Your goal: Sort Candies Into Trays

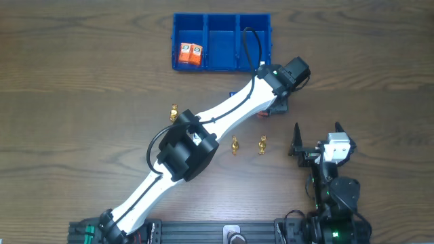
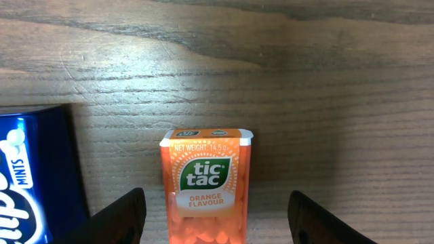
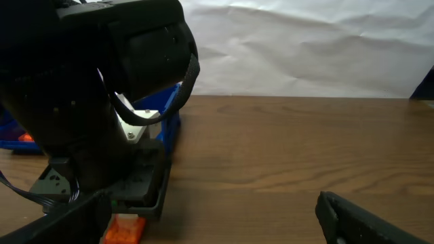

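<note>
- From above: left tool (image 1: 274, 107) low at the table (image 1: 81, 102), just below the blue three-bin tray (image 1: 222, 47); two orange mint boxes (image 1: 190, 55) in its left bin; gold-wrapped candies (image 1: 235, 144) loose nearby; right tool (image 1: 317, 135) spread wide, empty.
- Left wrist: fingers (image 2: 122, 217) spread wide, gripping nothing, lone orange mint box (image 2: 207, 186) flat between them; blue mint box (image 2: 34, 176) beside.
- Right wrist: wide gap, nothing held.

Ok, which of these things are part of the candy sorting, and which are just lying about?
Job: orange candy box framed by the open left pincer; blue mints box beside it; three gold-wrapped candies on the table; blue tray with two orange boxes in one end compartment.
Lying about: white sheet behind the table; right pincer, open, holding nothing.
</note>
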Available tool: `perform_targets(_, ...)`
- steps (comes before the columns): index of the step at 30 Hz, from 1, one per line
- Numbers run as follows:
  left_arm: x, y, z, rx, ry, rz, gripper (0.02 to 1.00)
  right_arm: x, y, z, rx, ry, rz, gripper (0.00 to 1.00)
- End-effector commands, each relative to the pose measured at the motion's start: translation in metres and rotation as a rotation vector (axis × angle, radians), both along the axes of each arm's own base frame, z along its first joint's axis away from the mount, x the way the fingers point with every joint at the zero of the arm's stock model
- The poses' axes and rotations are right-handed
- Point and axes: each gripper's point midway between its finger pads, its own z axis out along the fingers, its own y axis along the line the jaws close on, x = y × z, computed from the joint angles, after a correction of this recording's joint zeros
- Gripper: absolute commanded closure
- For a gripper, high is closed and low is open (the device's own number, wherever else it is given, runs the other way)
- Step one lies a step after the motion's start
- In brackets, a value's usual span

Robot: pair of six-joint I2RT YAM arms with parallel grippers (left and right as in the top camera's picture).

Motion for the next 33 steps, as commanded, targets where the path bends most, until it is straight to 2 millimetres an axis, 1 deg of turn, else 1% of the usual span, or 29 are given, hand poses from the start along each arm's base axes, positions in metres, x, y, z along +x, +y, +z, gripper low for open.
perform_targets(1, -0.004, 0.006, -0.02, 0.03, 0.035, 0.009, 0.336, 0.0, -0.001, 0.0, -0.018, -0.001, -0.003, 0.003)
perform_targets(7, -0.005, 0.015, -0.03, 0.052, 0.054, 0.023, 0.345, 0.0, -0.001, 0.0, -0.018, -0.001, -0.003, 0.003)
perform_targets(12, -0.007, 0.018, -0.033, 0.059, 0.06, 0.023, 0.362, 0.0, -0.001, 0.0, -0.018, -0.001, -0.003, 0.003)
perform_targets(16, -0.007, 0.019, -0.034, 0.063, 0.063, 0.023, 0.395, 0.0, -0.001, 0.0, -0.018, -0.001, -0.003, 0.003)
perform_targets(17, -0.007, 0.018, -0.034, 0.062, 0.062, 0.023, 0.411, 0.0, -0.001, 0.0, -0.018, -0.001, -0.003, 0.003)
perform_targets(19, -0.007, 0.018, -0.034, 0.059, 0.061, 0.023, 0.476, 0.0, -0.001, 0.0, -0.018, -0.001, -0.003, 0.003)
perform_targets(22, -0.008, 0.017, -0.034, 0.055, 0.065, 0.021, 0.595, 0.0, -0.001, 0.0, -0.018, -0.001, -0.003, 0.003)
perform_targets(27, -0.006, 0.013, -0.034, 0.037, 0.061, 0.019, 0.691, 0.0, -0.001, 0.0, -0.018, -0.001, -0.003, 0.003)
perform_targets(30, -0.005, 0.012, -0.028, 0.029, 0.051, 0.019, 0.7, 0.0, -0.001, 0.0, -0.018, -0.001, -0.003, 0.003)
perform_targets(33, 0.009, 0.016, 0.001, 0.017, -0.018, 0.017, 0.711, 0.0, -0.001, 0.0, -0.018, -0.001, -0.003, 0.003)
